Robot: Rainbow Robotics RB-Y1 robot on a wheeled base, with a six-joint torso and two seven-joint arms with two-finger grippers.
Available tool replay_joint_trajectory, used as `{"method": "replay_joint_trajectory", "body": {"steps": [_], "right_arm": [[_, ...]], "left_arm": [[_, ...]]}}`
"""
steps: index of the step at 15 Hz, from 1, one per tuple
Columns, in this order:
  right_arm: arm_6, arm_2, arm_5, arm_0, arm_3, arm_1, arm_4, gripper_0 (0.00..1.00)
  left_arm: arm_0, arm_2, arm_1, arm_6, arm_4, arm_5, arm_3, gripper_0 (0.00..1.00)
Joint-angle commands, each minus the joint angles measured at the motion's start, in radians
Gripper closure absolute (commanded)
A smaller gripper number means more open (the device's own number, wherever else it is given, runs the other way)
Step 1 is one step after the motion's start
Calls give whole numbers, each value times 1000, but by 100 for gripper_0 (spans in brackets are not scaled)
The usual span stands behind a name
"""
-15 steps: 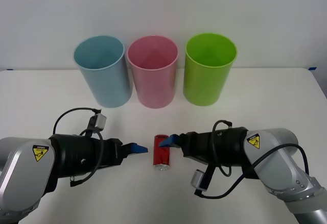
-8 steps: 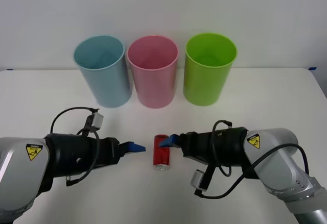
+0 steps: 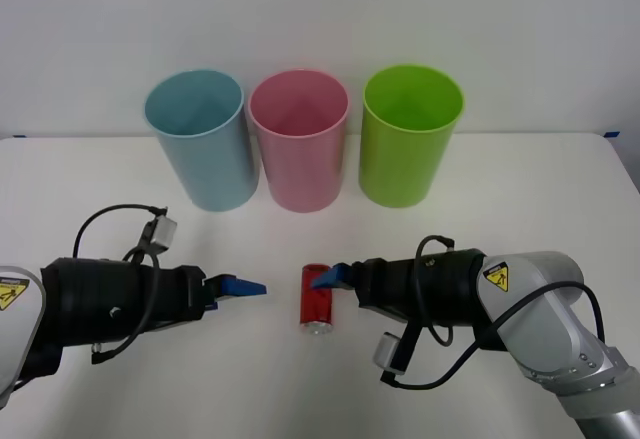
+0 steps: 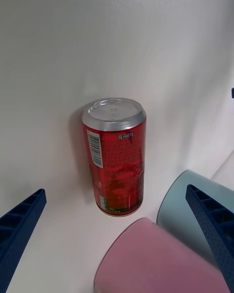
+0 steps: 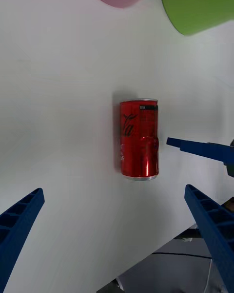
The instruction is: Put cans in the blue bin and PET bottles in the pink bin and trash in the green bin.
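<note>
Left end effector (image 3: 243, 286) has pulled back from the can (image 3: 316, 299) since a second ago, fingers spread, now well apart from it. Right end effector (image 3: 326, 278) unchanged, open, one fingertip at the can's upper edge (contact cannot be judged). Can lies on its side on the white surface (image 3: 520, 189), red with silver ends, slightly dented mid-body. Blue bin (image 3: 200, 139), pink bin (image 3: 300, 139), green bin (image 3: 408, 134) upright in a row behind.
</note>
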Motion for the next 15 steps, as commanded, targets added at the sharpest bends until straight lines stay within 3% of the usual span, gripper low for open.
{"method": "replay_joint_trajectory", "body": {"steps": [1, 15], "right_arm": [[0, 0, 0, 0, 0, 0, 0, 0], [0, 0, 0, 0, 0, 0, 0, 0]], "left_arm": [[16, 27, 7, -34, 46, 12, 0, 0], [158, 147, 19, -235, 158, 66, -96, 0]]}}
